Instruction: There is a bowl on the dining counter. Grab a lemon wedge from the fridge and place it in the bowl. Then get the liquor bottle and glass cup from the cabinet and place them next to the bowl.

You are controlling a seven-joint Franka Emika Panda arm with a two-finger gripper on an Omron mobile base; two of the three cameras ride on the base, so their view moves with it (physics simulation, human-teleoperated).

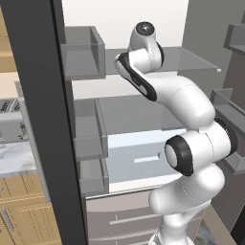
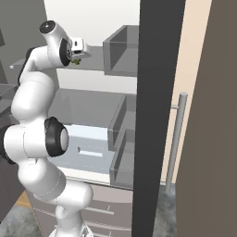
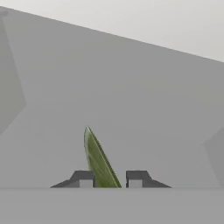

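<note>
One wedge: the lemon wedge [image 3: 98,159], a thin green-yellow sliver, stands on edge on the upper fridge shelf [image 3: 131,96], between the fingers [image 3: 108,180].
Fingers: drawn in close on either side of the wedge; whether they pinch it yet, I cannot tell.
Handling: likely light, soft, slick-skinned, easily crushed.
Hold: across the flat faces, gently.

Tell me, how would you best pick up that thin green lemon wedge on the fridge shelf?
Pinch the lemon wedge across its two flat faces, at the thicker middle rather than the pointed tip. It stands on edge on the fridge shelf, thin as a blade, so coming down from above with one jaw on each side suits it. In the hand view the gripper already straddles it that way.
</note>
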